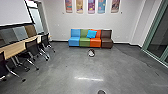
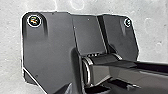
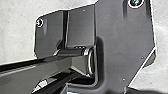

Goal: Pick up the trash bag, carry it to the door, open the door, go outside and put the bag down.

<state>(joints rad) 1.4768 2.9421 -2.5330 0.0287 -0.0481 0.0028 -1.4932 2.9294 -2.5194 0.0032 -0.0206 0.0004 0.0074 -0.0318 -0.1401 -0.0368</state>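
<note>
**Grippers unreadable, likely trash bag on the floor ahead**

Whether my left gripper and right gripper stand apart, together or clamped on something, I cannot tell. Near me, a small dark rounded thing (image 1: 101,92) is on the grey floor (image 1: 62,67), only partly visible. Beyond it, toward the far side, sits what may be the trash bag (image 1: 91,53): a small pale shape with dark edges, too small for me to name surely. It is just in front of a row of blue, green, orange and brown seats (image 1: 107,41), where a bright blue cushion (image 1: 91,34) leans across the green and orange backs. Colourful panels (image 1: 91,6) hang on the far wall (image 1: 57,22). Left, black chairs (image 1: 31,46) line a long wooden table (image 1: 12,46); right, green frames (image 1: 155,27) hold dark glass (image 1: 160,42).
</note>
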